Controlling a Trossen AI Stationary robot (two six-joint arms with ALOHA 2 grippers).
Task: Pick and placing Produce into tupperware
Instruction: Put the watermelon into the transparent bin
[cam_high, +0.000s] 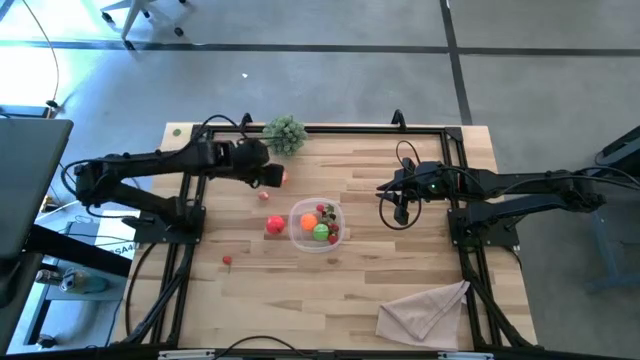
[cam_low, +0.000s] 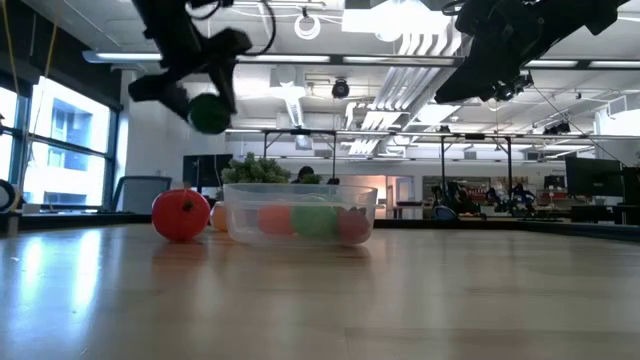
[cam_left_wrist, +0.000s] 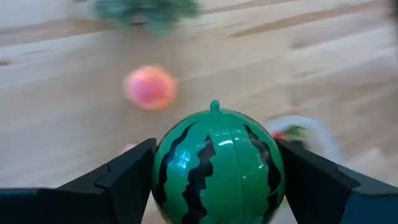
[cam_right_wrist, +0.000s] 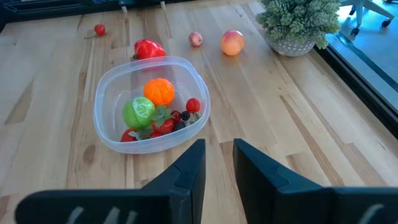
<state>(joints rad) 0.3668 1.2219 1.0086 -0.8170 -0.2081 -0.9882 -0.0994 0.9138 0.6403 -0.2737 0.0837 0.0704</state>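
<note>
Clamped between the left gripper's (cam_left_wrist: 217, 180) dark fingers (cam_left_wrist: 112, 183): toy watermelon (cam_left_wrist: 217, 165), green with darker stripes, held up off the wooden table (cam_high: 400, 270) at the far left, near the plant sprig (cam_high: 285, 133). Just beyond it on the boards, peach (cam_right_wrist: 232, 43) and a smaller pink fruit (cam_right_wrist: 195, 38). Sitting mid-table, clear tupperware (cam_high: 300, 235), holding an orange (cam_right_wrist: 159, 91), a green fruit (cam_right_wrist: 139, 113) and small red berries (cam_right_wrist: 163, 127). Just off its left wall, outside, red pepper (cam_right_wrist: 148, 49); farther left and nearer, a lone cherry (cam_high: 227, 261). Hovering right of the container, right gripper (cam_right_wrist: 217, 163), fingers nearly together, pinching nothing. Lying at the near right, beige cloth (cam_high: 425, 310)
</note>
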